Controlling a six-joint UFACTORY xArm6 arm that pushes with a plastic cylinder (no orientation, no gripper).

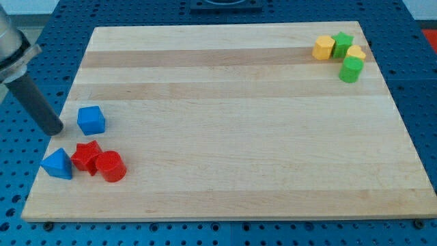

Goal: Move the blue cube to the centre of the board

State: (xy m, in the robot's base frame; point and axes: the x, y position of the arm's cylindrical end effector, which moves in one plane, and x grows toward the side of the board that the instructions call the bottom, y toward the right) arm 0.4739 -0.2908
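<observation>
The rod's tip (53,130), which carries no claw, stands just off the board's (225,137) edge at nine o'clock of the blue cube (91,119), near but apart, seemingly placed to push it toward three o'clock, centreward.

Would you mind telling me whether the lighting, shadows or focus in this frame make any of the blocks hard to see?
In the camera view the lighting is even and soft, with no glare on the board; shadows are faint. The blue cube and the far green and yellow blocks look sharp. My tip, just left of the cube, is clear.
</observation>
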